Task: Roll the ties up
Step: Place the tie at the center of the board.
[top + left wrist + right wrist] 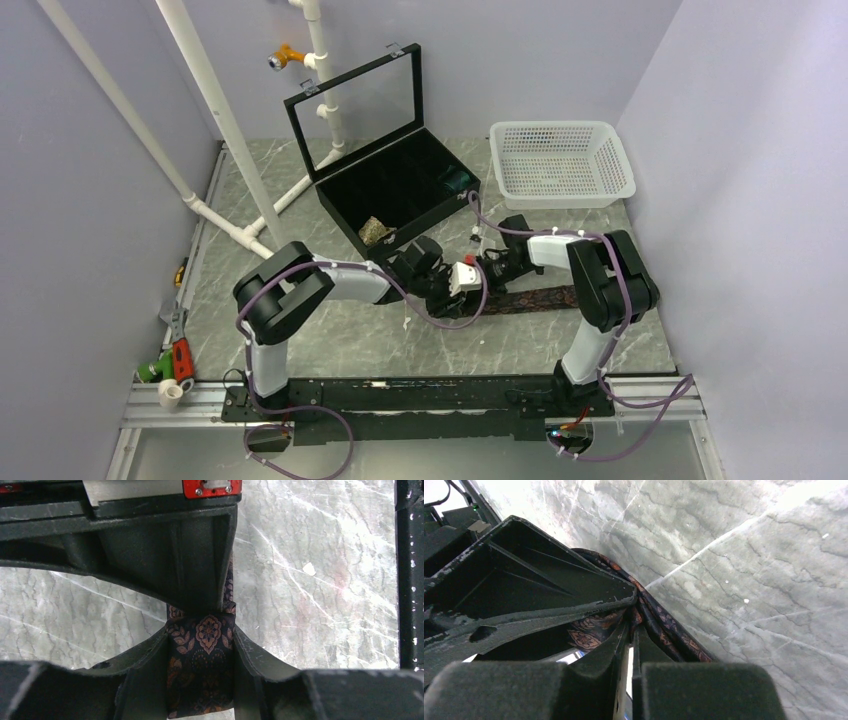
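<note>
A dark brown-maroon tie (540,298) with an orange floral pattern lies on the grey marble table (330,340), running right from where both grippers meet. In the left wrist view my left gripper (200,630) is closing across the width of this tie (200,665), one finger pressing each edge. My right gripper (633,622) is shut, its tips pinching a bunched fold of the tie (664,630) right beside the left gripper's finger (524,590). From above, the left gripper (445,285) and right gripper (490,270) nearly touch. A tan speckled tie (377,231) sits rolled inside the black box.
The black box (400,190) with its raised glass lid (360,105) stands just behind the grippers. A white mesh basket (560,165) sits at the back right. White pipes (225,130) cross the back left, and hand tools (175,360) lie at the left edge.
</note>
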`<state>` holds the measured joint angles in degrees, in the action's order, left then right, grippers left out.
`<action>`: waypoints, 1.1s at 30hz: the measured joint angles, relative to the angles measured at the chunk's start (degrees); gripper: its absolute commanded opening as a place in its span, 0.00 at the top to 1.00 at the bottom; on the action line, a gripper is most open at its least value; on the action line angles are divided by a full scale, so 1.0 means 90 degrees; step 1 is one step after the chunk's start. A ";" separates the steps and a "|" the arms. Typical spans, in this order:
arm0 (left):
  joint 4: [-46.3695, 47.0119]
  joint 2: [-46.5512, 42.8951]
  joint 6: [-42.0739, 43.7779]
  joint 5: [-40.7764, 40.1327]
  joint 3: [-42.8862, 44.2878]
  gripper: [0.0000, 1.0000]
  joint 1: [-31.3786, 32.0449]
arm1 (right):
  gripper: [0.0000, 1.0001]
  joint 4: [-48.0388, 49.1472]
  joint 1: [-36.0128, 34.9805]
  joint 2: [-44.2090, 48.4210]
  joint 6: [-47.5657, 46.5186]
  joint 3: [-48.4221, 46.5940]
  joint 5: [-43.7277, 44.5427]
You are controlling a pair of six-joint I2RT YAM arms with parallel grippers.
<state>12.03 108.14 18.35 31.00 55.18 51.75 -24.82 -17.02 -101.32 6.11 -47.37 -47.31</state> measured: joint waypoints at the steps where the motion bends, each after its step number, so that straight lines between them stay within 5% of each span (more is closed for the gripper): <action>1: -0.0029 0.0015 0.0010 -0.0012 0.0029 0.59 0.0007 | 0.84 -0.0085 0.0015 0.0000 -0.0061 -0.0041 0.0007; 8: -0.0248 0.0058 0.0194 -0.0219 0.0172 0.61 0.0078 | 0.50 -0.1156 0.0566 0.0192 -0.0573 -0.0379 -0.0039; 14: -0.0386 0.0058 0.0279 -0.0296 0.0240 0.59 0.0121 | 0.46 -0.1433 0.0714 0.0350 -0.0515 -0.0612 -0.0539; 21: -0.0554 0.0068 0.0352 -0.0384 0.0345 0.58 0.0165 | 0.55 -0.1246 0.0289 0.0051 -0.0199 -0.0639 -0.0755; 24: -0.0610 0.0070 0.0381 -0.0415 0.0372 0.57 0.0177 | 0.71 -0.1163 0.0155 -0.0151 -0.0180 -0.0697 -0.0704; 26: -0.0624 0.0070 0.0381 -0.0425 0.0374 0.54 0.0177 | 0.96 -0.1166 0.0138 -0.0284 -0.0211 -0.0721 -0.0617; 33: -0.0503 0.0000 0.0449 -0.0474 0.0260 0.17 0.0165 | 1.00 -0.1379 0.0165 -0.0542 -0.0486 -0.0840 -0.0296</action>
<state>7.51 108.14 22.39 26.74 57.52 53.23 -37.23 -15.53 -106.19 1.74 -54.94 -49.98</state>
